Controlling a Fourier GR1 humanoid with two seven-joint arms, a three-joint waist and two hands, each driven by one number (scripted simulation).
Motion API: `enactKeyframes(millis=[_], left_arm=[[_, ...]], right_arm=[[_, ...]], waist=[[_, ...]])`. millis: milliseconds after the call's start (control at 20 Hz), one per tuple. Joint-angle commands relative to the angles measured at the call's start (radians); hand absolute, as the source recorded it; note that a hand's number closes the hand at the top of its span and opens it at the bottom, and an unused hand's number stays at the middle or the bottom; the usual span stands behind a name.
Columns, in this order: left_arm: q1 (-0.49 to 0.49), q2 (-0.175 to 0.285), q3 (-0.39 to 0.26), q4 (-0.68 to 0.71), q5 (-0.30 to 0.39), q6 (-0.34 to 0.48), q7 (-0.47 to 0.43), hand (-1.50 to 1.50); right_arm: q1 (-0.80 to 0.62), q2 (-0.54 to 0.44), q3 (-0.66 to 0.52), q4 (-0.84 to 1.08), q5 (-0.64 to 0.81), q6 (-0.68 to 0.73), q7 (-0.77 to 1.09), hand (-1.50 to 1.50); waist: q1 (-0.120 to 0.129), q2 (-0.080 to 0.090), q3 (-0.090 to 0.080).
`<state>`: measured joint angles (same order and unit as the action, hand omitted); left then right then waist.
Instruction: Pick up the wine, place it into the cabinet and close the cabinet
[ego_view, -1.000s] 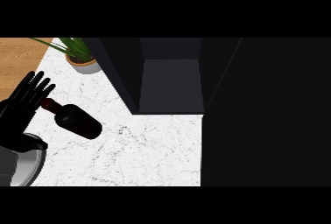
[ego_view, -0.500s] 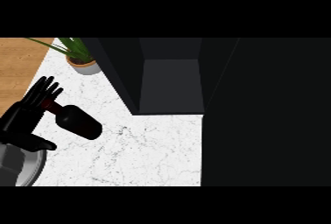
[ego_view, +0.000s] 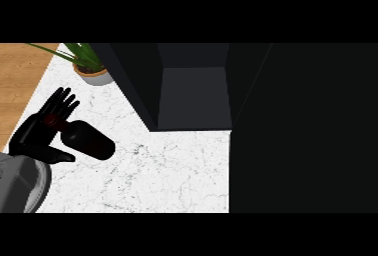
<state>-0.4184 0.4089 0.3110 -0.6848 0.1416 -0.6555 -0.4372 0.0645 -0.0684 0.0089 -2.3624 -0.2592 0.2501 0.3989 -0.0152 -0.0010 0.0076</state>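
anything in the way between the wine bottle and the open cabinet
Nothing visible. The wine bottle stands on the counter with the left hand at its neck, and the stretch of counter from it to the cabinet opening shows no objects. The potted plant stands further back, off that path.

Counter under the left hand looks like white marble with thin grey veins, smooth, not much shine on it. Left of the hand there's a strip of wood, warm orange-brown, fine grain, matt. The hand itself is black and reads as smooth plastic with a soft sheen on the fingers. The forearm behind it is grey, smooth, fairly matt. Bottle under the fingers is very dark, glass-looking, smooth with a dull gloss, plus 1 dark red patch at the neck. Pot beyond the fingertips is pale, plain, matt. Cabinet off to the hand's right is dark, flat, matt, grey inside.
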Motion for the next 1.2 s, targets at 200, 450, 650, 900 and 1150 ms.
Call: enactKeyframes(millis=[200,450,650,900,1150], left_arm=[[-0.054,0.018,-0.036,0.238,-0.1,-0.018,-0.189,-1.5],[-0.065,-0.007,-0.07,0.319,-0.151,0.003,-0.293,-1.5],[-0.076,-0.003,-0.073,0.387,-0.167,0.018,-0.339,-1.5],[-0.108,0.013,-0.061,0.432,-0.152,-0.012,-0.312,-1.5],[-0.11,-0.065,-0.053,0.451,-0.132,-0.003,-0.324,-1.5]], right_arm=[[0.028,-0.024,-0.051,-0.026,-0.051,0.03,0.006,-1.5],[0.006,0.002,-0.035,0.015,-0.008,0.018,-0.033,-1.5],[-0.034,-0.028,-0.053,-0.012,-0.039,0.003,0.033,-1.5],[0.083,0.012,-0.01,0.0,0.013,0.061,-0.073,-1.5],[0.028,-0.011,-0.065,-0.009,-0.02,0.035,-0.042,-1.5]], waist=[[0.0,0.005,-0.009],[-0.004,0.007,-0.009],[-0.008,0.01,-0.011],[-0.013,0.009,-0.01],[-0.014,0.01,-0.011]])
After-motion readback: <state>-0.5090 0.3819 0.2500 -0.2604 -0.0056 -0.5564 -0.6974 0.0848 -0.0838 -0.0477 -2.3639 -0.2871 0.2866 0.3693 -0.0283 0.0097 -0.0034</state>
